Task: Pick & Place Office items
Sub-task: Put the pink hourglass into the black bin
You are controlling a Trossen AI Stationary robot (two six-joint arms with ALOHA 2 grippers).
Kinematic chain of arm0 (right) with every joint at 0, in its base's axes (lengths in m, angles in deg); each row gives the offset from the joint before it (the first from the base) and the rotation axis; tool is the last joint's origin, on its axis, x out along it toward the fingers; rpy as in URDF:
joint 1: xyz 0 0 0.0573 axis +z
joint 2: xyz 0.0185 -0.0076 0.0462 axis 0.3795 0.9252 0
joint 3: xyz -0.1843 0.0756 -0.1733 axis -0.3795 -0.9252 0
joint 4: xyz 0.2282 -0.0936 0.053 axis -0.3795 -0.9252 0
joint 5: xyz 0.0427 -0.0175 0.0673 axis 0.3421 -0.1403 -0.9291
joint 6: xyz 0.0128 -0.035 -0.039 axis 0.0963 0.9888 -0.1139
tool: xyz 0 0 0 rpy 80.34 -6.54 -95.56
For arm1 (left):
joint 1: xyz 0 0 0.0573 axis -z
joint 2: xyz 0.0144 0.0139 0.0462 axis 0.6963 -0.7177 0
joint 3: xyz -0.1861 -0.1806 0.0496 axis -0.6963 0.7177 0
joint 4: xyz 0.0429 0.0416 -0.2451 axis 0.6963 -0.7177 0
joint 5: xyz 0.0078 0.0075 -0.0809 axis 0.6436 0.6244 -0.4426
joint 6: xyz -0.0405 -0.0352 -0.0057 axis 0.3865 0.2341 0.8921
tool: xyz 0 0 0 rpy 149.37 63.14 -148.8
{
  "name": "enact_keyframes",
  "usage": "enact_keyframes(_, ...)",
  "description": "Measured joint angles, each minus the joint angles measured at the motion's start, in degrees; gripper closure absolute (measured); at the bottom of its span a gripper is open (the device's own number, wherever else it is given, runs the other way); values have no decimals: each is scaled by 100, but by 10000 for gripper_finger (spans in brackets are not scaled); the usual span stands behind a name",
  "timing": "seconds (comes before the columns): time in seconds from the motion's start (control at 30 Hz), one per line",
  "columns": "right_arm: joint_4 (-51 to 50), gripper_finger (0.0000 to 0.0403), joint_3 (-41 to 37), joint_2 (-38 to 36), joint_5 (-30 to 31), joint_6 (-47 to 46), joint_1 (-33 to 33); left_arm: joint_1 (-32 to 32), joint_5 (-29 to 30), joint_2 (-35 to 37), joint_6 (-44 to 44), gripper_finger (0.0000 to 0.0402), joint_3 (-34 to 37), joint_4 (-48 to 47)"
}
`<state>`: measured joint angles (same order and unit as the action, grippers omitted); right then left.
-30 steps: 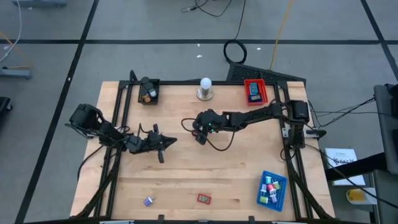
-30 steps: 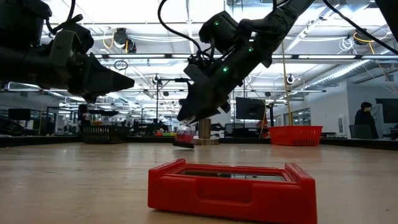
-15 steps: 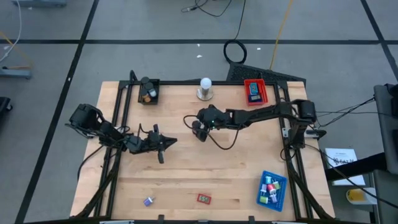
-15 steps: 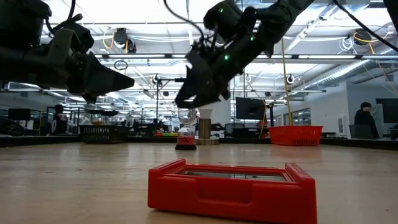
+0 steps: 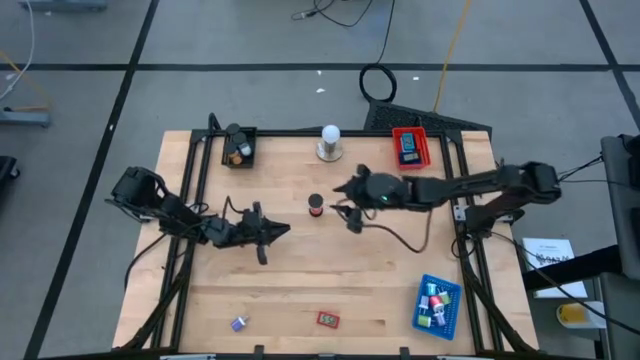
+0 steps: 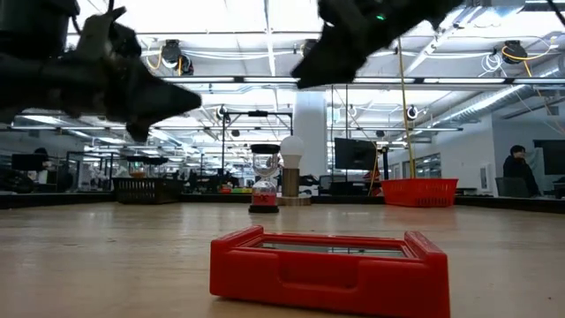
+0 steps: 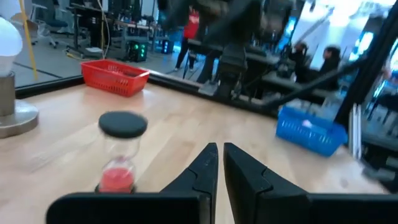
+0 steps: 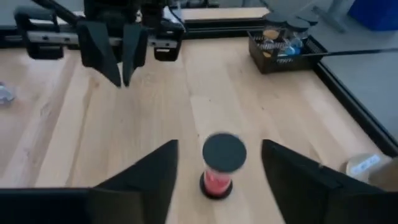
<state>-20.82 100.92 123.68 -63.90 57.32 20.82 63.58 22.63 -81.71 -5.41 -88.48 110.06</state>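
Hourglass (image 5: 316, 206), red sand, black caps, stands upright mid-surface, free, between both arms. Right gripper (image 5: 346, 203) just beside it, jaws spread, empty: placing step looks done. Left gripper (image 5: 279, 231) near, jaws pressed together. Next prob.: left gripper moves in to hourglass as right one draws back. Surface (image 5: 300, 270): wood. Room: open workshop beyond.

No readable text, labels or numbers anywhere.
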Motion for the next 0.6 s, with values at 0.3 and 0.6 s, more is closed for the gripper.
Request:
enact_keyframes(0.3,2630,338,-2781,-909,400,-649,311,-405,-613,-2,446,371,-740,-342)
enact_keyframes(0.6,4204,385,-4089,-1302,386,-673,311,-1068,-950,1043,756,371,-1360,-2347)
